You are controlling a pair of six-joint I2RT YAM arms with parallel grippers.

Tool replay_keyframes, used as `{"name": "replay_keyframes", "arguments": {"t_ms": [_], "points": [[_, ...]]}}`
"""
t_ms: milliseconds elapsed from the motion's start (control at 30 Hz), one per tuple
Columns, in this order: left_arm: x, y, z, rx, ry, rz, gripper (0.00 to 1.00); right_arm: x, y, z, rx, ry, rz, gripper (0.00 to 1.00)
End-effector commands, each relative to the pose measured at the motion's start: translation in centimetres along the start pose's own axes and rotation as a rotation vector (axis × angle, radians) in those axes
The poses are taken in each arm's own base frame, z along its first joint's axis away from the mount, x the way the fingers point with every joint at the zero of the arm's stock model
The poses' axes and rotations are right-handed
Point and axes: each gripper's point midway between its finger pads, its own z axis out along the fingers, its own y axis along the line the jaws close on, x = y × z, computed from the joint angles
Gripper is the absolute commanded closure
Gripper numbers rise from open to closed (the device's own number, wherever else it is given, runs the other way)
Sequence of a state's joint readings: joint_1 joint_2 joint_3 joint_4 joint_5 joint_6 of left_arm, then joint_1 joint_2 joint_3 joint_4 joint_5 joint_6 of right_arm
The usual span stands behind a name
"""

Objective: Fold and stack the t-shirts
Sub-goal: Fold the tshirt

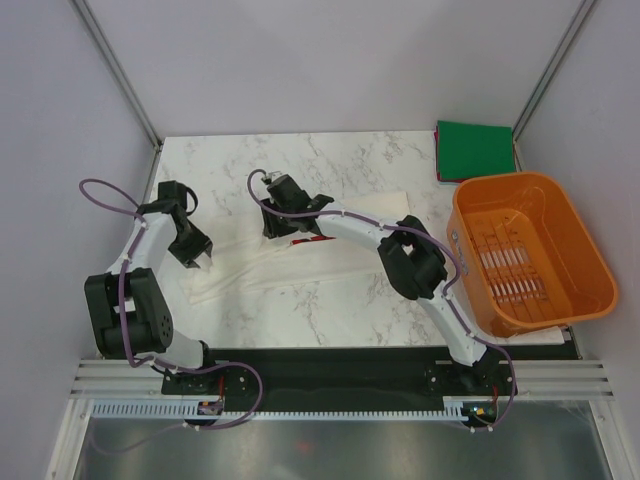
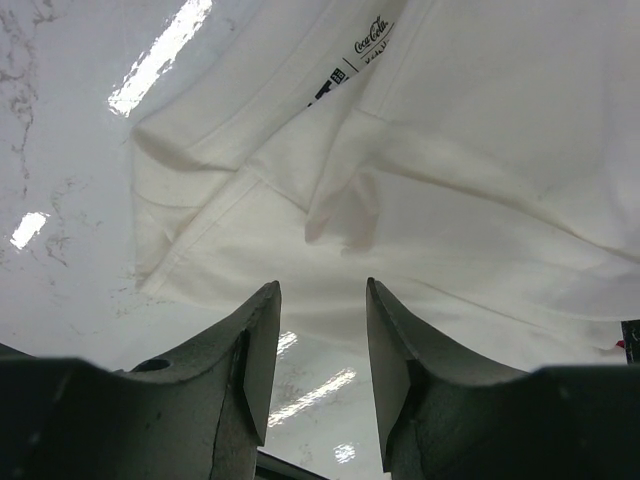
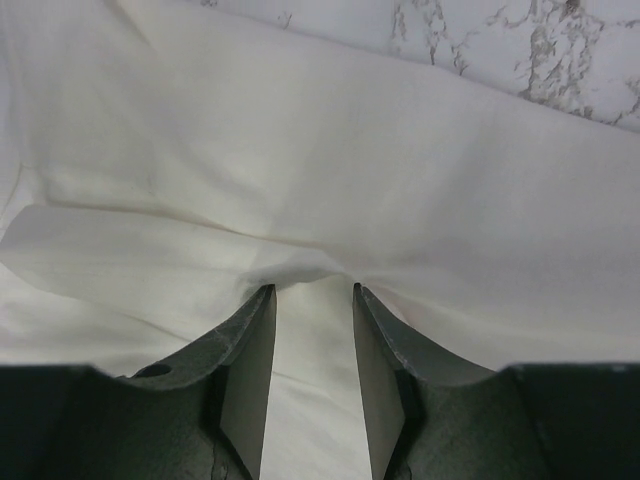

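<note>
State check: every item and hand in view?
White cloth t-shirt with red print: partly folded, rumpled, lying flat.
Dark green cloth t-shirt: folded square, far right corner.
Orange slatted plastic basket: upright, empty.
Left hand: open, above white shirt's edge, holding nothing.
Right hand: open, above white shirt, holding nothing.

A white cloth t-shirt (image 1: 270,265) is laid as a long strip; a square-folded green t-shirt (image 1: 473,150) is set far right.
</note>
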State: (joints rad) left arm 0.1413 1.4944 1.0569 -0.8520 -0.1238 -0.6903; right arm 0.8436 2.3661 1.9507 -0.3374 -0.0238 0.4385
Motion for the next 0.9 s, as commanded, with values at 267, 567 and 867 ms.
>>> {"name": "replay_keyframes", "arguments": {"t_ms": [267, 567, 867], "points": [[-0.3, -2.9, -1.1, 0.197, 0.003, 0.06, 0.57, -3.6, 0.8, 1.2, 0.011, -0.121, 0.158, 0.55], [-0.7, -2.0, -1.2, 0.198, -0.025, 0.053, 0.63, -4.2, 0.4, 1.9, 0.018, -0.142, 0.226, 0.56], [0.6, -0.5, 0.3, 0.14, 0.005, 0.074, 0.86, -4.4, 0.7, 1.9, 0.012, -0.152, 0.255, 0.56]]}}
